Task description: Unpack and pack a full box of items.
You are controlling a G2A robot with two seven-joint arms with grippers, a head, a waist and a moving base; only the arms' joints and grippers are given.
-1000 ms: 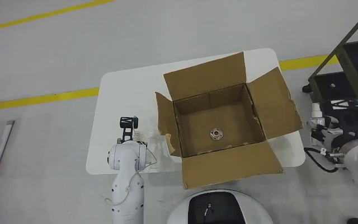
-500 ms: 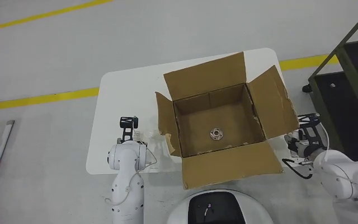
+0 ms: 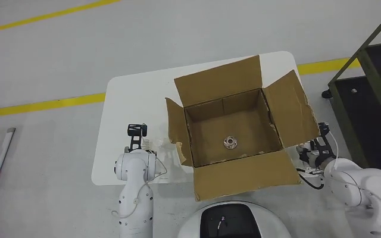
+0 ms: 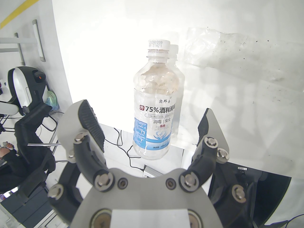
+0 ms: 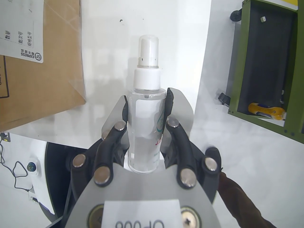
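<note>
Tool spread wide, clear bottle on its side, white table

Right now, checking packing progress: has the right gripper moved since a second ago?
Yes. In the top view the right gripper, jaws shut on the spray bottle, moved toward the cardboard box.

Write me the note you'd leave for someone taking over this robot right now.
Left gripper: jaws open, alcohol bottle ahead of them, ungripped, on the table.
Right gripper: shut on a spray bottle, beside the cardboard box.
Box open; inside, one small metal part.
Done: box nearly emptied.
To do: probably set down the spray bottle, take the part out, then repack.
</note>
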